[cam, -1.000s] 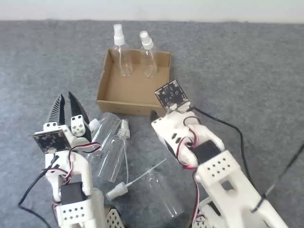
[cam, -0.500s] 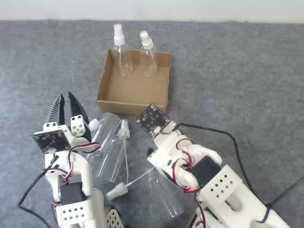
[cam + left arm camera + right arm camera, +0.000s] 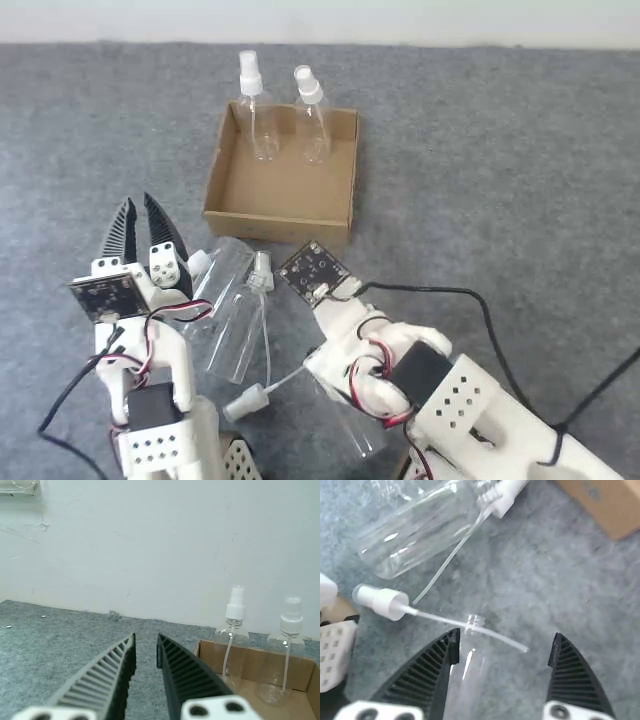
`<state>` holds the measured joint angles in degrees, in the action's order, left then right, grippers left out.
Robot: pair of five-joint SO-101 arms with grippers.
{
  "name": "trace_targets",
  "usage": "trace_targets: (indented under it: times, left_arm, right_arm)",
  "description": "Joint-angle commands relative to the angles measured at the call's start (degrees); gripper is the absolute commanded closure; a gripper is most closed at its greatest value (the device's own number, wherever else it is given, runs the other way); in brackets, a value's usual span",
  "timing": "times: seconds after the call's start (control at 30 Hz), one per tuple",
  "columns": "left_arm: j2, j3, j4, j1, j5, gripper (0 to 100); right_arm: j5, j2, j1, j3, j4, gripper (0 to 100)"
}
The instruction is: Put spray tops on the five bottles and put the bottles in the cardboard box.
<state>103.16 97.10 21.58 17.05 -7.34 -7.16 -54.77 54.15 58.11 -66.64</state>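
Right wrist view | my right fingers (image 3: 445, 650), spread wide, have swung from the cardboard box (image 3: 280, 225) down over the uncapped bottle (image 3: 467, 667) lying on the surface (image 3: 560, 570) | left fingers (image 3: 122, 667) slightly parted, empty | capping likely next

Two standing bottles (image 3: 262, 125) crowd the cardboard box's (image 3: 275, 222) far wall; its near half lies open from above.

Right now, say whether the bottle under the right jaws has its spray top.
Off: the bottle shows a bare neck; a spray top lies loose.
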Motion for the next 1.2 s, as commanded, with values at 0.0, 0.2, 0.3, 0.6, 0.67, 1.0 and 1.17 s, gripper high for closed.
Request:
trace_targets:
  times: [0.0,0.2,0.3,0.6,0.67,1.0,1.17]
  left_arm:
    - [0.9,-0.6,-1.4,-0.2,0.1,93]
    - [0.8,-0.6,-1.4,-0.2,0.1,93]
    - [0.8,-0.6,-1.4,-0.2,0.1,93]
    - [0.7,-0.6,-1.3,-0.2,0.2,93]
    - [0.7,-0.6,-1.3,-0.2,0.2,93]
    - [0.7,-0.6,-1.3,-0.2,0.2,93]
    - [0.7,-0.6,-1.3,-0.2,0.2,93]
  right_arm:
    - [-3.7,-1.8,3.4,-1.1,-2.4,75.3]
    - [-9.8,-1.7,7.8,-0.7,-2.8,75.3]
    - [-12.1,-0.7,10.1,-0.7,-2.8,75.3]
    - [-17.8,15.1,11.7,-4.1,-2.2,75.3]
    - [-18.1,17.7,11.7,-4.6,-2.1,75.3]
    - [-18.2,25.9,11.5,-4.1,3.3,76.9]
    - [-18.0,27.6,11.5,-4.1,3.2,89.2]
